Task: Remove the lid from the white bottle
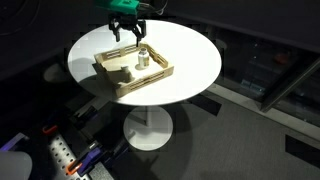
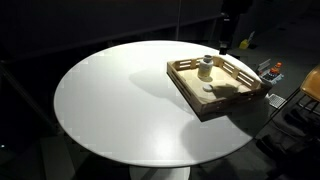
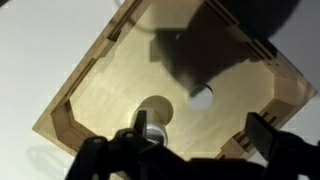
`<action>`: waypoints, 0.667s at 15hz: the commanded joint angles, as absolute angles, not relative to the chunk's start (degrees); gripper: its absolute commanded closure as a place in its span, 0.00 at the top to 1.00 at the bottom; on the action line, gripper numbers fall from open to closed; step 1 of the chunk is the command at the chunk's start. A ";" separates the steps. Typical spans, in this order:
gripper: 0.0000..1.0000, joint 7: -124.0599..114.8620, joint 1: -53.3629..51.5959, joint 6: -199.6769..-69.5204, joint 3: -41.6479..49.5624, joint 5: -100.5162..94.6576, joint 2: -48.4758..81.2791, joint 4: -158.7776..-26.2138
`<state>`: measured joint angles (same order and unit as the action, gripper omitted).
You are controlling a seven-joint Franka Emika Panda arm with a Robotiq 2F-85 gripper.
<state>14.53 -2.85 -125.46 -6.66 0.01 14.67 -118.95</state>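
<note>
The white bottle (image 1: 142,61) stands upright inside the light wooden tray (image 1: 112,84) on the round white table. It also shows in the other exterior view (image 2: 206,70). No lid sits on top of the bottle. My gripper (image 1: 127,33) hangs open and empty above the far part of the tray. In the wrist view the gripper (image 3: 200,122) is open over the tray floor. There the bottle (image 3: 152,128) is seen from above, close to the finger at the left, and nothing is between the fingers.
A pale low round object (image 1: 122,71) lies on the tray floor beside the bottle; it also shows in the wrist view (image 3: 202,98). The tray's raised walls (image 3: 75,95) surround both. The white table (image 2: 120,100) stands in a dark room with clutter on the floor.
</note>
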 commanded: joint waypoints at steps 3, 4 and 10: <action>1.00 6.65 -2.79 -118.32 -4.72 2.30 13.26 -114.83; 1.00 5.26 -2.87 -118.59 -4.45 2.12 12.81 -114.80; 1.00 -2.59 -3.12 -121.59 -3.01 0.46 9.00 -115.84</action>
